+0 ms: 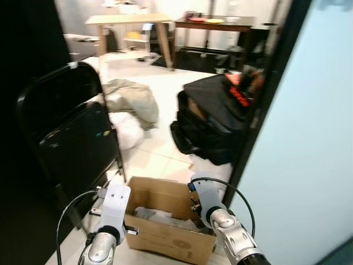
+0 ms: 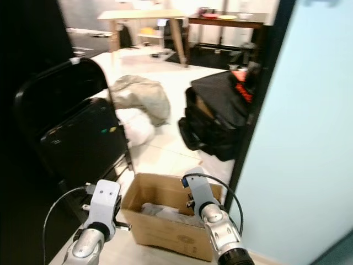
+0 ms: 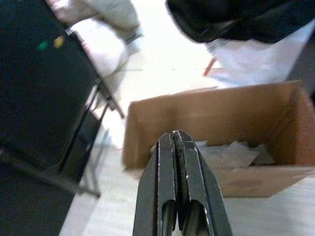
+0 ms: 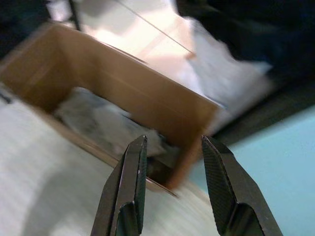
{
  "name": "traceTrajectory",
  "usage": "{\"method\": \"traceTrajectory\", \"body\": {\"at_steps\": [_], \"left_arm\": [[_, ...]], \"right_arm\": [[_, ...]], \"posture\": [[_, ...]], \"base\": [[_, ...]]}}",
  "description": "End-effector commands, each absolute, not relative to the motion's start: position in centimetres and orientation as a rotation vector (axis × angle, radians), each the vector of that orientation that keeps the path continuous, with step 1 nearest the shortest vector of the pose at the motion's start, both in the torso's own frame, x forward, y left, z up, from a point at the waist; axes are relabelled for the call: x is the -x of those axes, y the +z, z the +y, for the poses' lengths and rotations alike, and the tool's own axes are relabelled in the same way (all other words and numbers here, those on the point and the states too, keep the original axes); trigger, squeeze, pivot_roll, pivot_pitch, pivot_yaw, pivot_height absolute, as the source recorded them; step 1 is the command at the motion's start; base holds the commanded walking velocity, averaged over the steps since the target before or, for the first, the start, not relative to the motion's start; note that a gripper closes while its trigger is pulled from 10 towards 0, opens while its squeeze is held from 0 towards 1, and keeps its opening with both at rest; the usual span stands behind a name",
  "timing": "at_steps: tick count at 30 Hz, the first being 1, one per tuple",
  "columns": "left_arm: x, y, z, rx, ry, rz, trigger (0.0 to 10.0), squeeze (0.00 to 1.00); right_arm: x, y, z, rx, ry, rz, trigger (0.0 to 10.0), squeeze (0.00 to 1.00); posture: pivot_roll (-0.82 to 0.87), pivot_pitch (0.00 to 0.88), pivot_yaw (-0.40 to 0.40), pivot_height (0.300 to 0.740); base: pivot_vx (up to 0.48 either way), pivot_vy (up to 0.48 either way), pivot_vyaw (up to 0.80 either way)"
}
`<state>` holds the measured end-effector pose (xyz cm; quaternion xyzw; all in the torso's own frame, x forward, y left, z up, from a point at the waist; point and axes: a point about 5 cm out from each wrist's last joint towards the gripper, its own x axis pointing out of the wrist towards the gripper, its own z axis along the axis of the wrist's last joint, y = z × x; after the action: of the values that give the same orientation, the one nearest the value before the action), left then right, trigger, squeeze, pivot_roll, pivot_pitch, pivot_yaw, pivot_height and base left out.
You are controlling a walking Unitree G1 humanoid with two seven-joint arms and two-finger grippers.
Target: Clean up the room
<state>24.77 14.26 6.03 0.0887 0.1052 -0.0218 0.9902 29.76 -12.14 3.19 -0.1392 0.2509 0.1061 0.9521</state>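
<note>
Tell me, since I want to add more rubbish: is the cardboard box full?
Not full. The cardboard box holds crumpled paper low down, its inner walls bare above.

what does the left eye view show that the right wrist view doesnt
Left eye view: the black folding chair, the grey and white cloth heap on the floor, the tables at the far end, and both silver arms.

Right wrist view: the right gripper with its black fingers spread apart, hanging over the box's near corner, beside the pale blue wall.

Both: the open cardboard box with crumpled pale stuff inside, and the black bag beyond it.
</note>
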Motion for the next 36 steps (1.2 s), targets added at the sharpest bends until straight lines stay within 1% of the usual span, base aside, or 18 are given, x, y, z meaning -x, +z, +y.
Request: {"method": "traceTrajectory", "body": {"at_steps": [1,9,12,15,16,24,27,29,36], "left_arm": [[-24.8,5.7,14.7,-0.194,-0.019,0.219,10.0,0.00],[-25.2,6.2,14.8,-0.198,0.016,0.178,10.0,0.00],[-25.6,6.7,15.1,-0.203,0.065,0.139,10.0,0.00],[-25.6,6.7,15.1,-0.203,0.065,0.139,10.0,0.00],[-25.7,6.8,15.2,-0.202,0.079,0.132,10.0,0.00],[-25.8,6.7,15.3,-0.200,0.097,0.148,10.0,0.00],[-25.8,6.4,15.4,-0.203,0.101,0.158,10.0,0.00],[-25.9,6.4,15.2,-0.212,0.077,0.146,10.0,0.00],[-26.0,6.4,15.4,-0.219,0.071,0.146,10.0,0.00]], "right_arm": [[-29.8,3.7,-11.8,0.284,0.219,0.494,10.0,0.00],[-29.9,4.9,-12.4,0.273,0.212,0.490,10.0,0.00],[-30.3,5.9,-13.7,0.253,0.179,0.508,10.0,0.00],[-30.3,5.9,-13.7,0.253,0.179,0.508,10.0,0.00],[-30.3,5.9,-14.1,0.246,0.165,0.510,10.0,0.00],[-28.8,4.9,-13.7,0.255,0.196,0.501,10.0,0.00],[-28.2,5.4,-14.2,0.242,0.186,0.497,10.0,0.00],[-27.5,6.0,-14.8,0.231,0.176,0.510,10.0,0.00],[-26.3,6.9,-15.5,0.231,0.183,0.528,10.0,0.00]], "posture": [[0.00,0.000,0.028,0.740],[-0.01,0.000,0.024,0.740],[-0.01,0.000,0.012,0.740],[-0.01,0.000,0.012,0.740],[-0.01,0.000,0.013,0.740],[-0.02,0.002,0.025,0.740],[-0.04,0.004,0.026,0.740],[-0.06,0.005,0.009,0.740],[-0.07,0.012,-0.006,0.740]], "base": [[0.000,0.000,-0.80],[0.000,0.000,-0.80],[0.000,0.000,-0.80],[0.000,0.000,-0.80],[0.000,0.000,-0.80],[0.000,0.000,-0.80],[0.000,0.000,-0.80],[0.000,0.000,-0.80],[0.000,0.000,-0.80]]}}
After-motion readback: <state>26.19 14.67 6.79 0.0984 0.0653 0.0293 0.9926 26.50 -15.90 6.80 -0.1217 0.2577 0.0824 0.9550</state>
